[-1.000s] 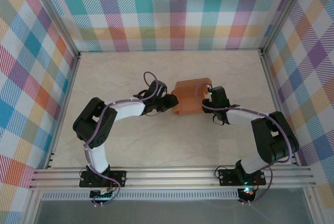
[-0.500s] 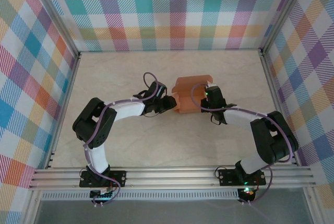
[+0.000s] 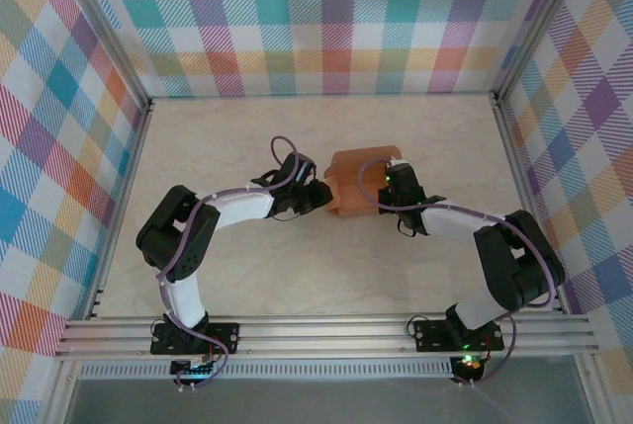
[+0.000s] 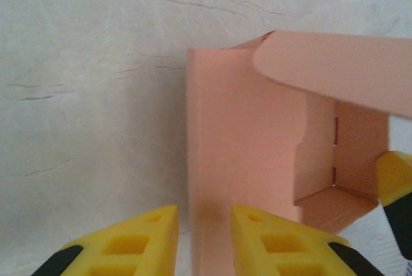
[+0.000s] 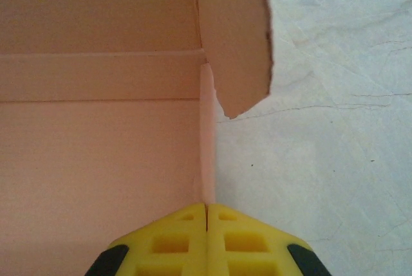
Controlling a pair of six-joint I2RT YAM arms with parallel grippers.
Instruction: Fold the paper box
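A: Lying where, the paper box (image 3: 358,182)?
B: On the table (image 3: 297,276), near its middle, half folded.
A: And the right gripper (image 5: 206,215)?
B: Clamped tight on one thin wall.
A: The left gripper (image 4: 205,221)?
B: Slightly apart, astride the opposite wall.

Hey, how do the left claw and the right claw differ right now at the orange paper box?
The right claw is pinched shut on a thin wall of the paper box; the left claw holds its fingers apart, a panel edge in the gap. The left claw meets the box's left side, the right claw its right. Both have yellow fingers.
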